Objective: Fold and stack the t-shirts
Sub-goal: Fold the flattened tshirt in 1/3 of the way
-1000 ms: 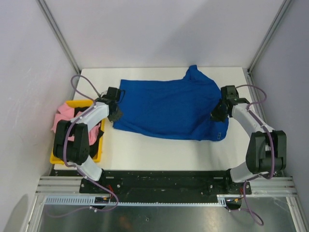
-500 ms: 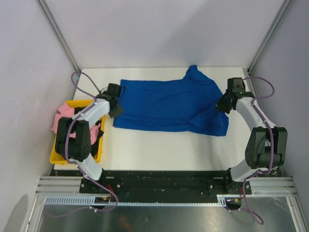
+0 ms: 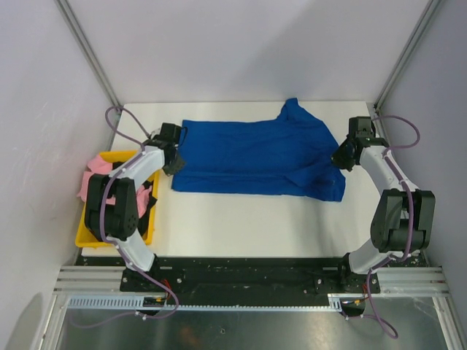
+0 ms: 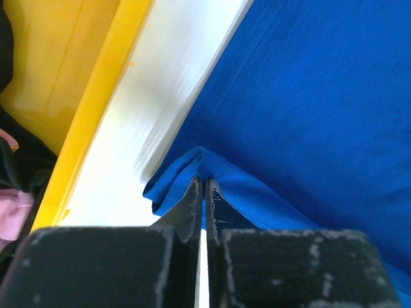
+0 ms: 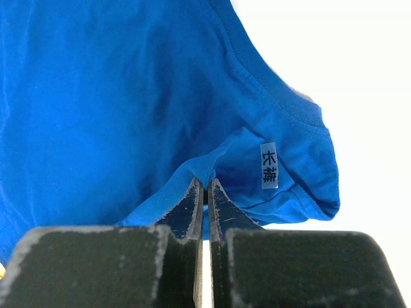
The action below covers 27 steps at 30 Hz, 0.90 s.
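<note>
Arms, two, bases bolted at the near edge of a white table (image 3: 248, 219).

Yellow plastic bin (image 3: 82, 237): near left side of the table, beside the left arm. It holds a bunched pink t-shirt (image 3: 93, 175) and a black t-shirt (image 4: 14, 168). The pink one rises over the bin's far-left corner.

Left gripper (image 4: 203, 191): jaws pinched together on a small raised fold at the left edge of the royal-blue t-shirt (image 3: 255, 157), near the bin's yellow rim.

Right gripper (image 5: 205, 187): jaws likewise clamped on a fold at the same shirt's right edge, close to a small white sewn label (image 5: 269, 165) with dark characters.

Royal-blue t-shirt: spread across the middle and far part of the table, drawn flat between the two grippers. One sleeve points toward the far edge, and a lower flap lies at the near right.
</note>
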Available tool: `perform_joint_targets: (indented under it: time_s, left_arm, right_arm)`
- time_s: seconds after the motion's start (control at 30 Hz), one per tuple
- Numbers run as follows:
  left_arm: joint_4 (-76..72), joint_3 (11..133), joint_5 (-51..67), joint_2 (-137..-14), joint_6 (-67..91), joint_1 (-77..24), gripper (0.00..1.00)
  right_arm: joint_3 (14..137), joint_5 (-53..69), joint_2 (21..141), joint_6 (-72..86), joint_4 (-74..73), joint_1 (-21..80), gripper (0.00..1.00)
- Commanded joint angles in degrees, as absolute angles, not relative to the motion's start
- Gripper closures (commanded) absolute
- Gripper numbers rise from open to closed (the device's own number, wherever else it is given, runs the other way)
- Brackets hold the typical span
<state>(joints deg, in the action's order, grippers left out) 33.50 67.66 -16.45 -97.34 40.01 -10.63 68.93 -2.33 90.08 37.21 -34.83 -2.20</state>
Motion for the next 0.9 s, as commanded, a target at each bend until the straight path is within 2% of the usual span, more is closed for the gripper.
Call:
perform_joint_targets:
  time_s: [0.0,0.33,0.37,0.4,0.53,0.57,0.63,0.7,0.87]
  left_arm:
    - [32.24,70.80,-17.36,-99.11,39.17,-10.20,1.00]
    - [32.07,73.63,-16.94,-101.74,37.88,-10.11,1.00]
    - [32.12,73.95,-16.78,-101.98,37.62,-10.06,0.96]
    - [32.10,74.06,-16.69,-102.05,37.44,-9.95,0.88]
    - [31.74,73.05,-16.48,-100.27,37.68,-8.49,0.45]
    - [31.60,72.78,-16.19,-99.62,37.52,-8.25,0.39]
    - [31.56,71.96,-15.74,-98.14,37.26,-8.08,0.34]
    - [31.31,70.68,-15.18,-96.36,37.18,-8.06,0.36]
    - [30.31,67.51,-12.84,-94.51,36.71,-8.24,0.68]
  right_arm:
    - [71.10,-3.52,91.62,35.79,-32.87,-2.06,1.00]
    - [71.10,-3.12,93.18,35.49,-31.40,-2.26,1.00]
    - [71.10,-3.05,93.31,35.50,-31.21,-2.41,1.00]
    - [71.10,-2.85,93.45,35.46,-31.03,-2.52,1.00]
    - [71.10,-0.95,94.52,35.00,-29.29,-3.12,1.00]
    - [71.10,-0.78,94.85,34.95,-28.80,-3.23,1.00]
    - [71.35,0.64,95.81,34.95,-28.09,-3.33,1.00]
    - [71.74,1.28,96.83,35.04,-27.92,-3.29,1.00]
    - [72.13,1.72,98.46,35.49,-27.11,-2.89,1.00]
